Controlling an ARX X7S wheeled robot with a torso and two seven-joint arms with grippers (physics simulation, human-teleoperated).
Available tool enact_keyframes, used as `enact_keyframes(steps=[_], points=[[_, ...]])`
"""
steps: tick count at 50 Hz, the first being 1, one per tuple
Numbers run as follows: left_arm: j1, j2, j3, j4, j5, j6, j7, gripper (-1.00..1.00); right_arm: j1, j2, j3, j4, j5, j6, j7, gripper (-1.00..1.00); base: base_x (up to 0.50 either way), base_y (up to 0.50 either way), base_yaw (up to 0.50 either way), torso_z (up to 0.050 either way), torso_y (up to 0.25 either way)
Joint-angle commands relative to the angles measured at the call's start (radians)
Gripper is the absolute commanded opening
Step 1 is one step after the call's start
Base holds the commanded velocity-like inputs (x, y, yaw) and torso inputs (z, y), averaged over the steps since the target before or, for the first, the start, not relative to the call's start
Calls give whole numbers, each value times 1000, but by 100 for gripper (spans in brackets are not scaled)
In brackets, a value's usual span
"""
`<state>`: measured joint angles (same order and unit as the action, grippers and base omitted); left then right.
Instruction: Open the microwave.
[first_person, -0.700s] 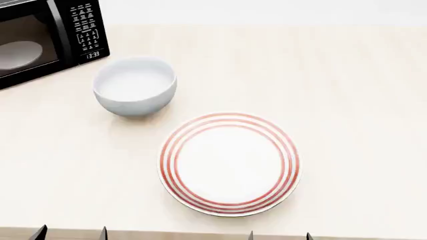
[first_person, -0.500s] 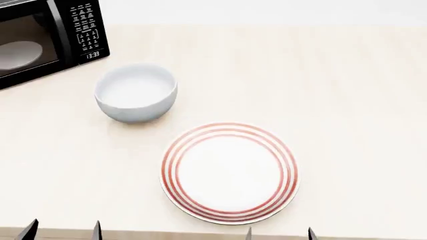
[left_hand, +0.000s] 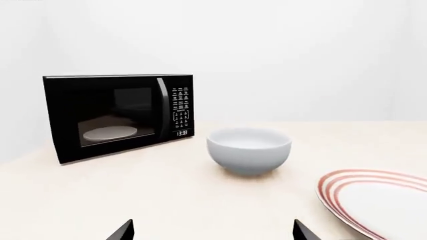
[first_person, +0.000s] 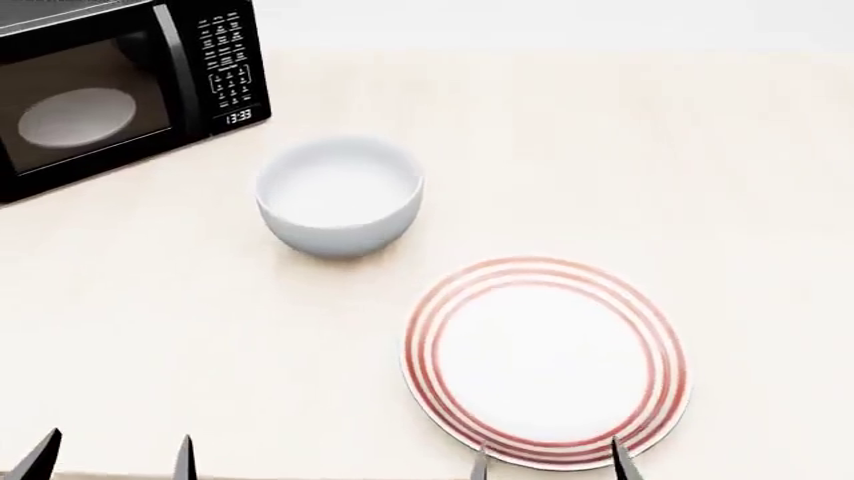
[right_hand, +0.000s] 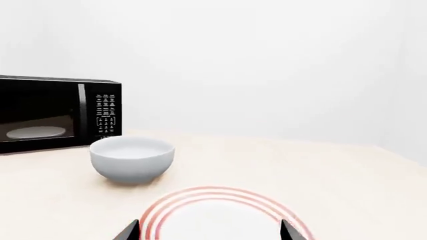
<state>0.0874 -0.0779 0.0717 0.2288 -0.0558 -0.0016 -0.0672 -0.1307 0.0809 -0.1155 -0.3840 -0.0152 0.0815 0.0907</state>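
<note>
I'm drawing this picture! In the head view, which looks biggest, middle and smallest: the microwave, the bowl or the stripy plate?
1. Round white plate with red rings: looks largest, but it is nearest the camera.
2. Black box-shaped microwave: partly cut off by the picture's edge, so this rank is unsure.
3. Plain white bowl: smallest.

- Only the fingertips of the two grippers show; the arms, torso and base are out of frame.
- Left gripper (first_person: 110, 458): two thin, dark, near-black fingers (first_person: 40, 455), each tapering to a point like a blade.
- Right gripper (first_person: 550, 464): a matching pair of dark, pointed fingers (first_person: 619, 460), with a paler grey sheen along one edge.
- In both wrist views the tips are plain black wedges (left_hand: 122, 231), matte and unmarked.
- No cables, screws or labels can be made out on them.
</note>
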Motion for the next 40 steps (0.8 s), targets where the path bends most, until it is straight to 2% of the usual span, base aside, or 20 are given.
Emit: enact_keyframes(steps=[1,40], points=[[7,-20,18,15,-8,-4,-17,100,-8,18,-26,-27,1,4,19,100,109,492,0,0,0],[-8,-59,55,10,-31,-6,-78,100,34,53,-98,50,24,-9,54,100,119,493,0,0,0]])
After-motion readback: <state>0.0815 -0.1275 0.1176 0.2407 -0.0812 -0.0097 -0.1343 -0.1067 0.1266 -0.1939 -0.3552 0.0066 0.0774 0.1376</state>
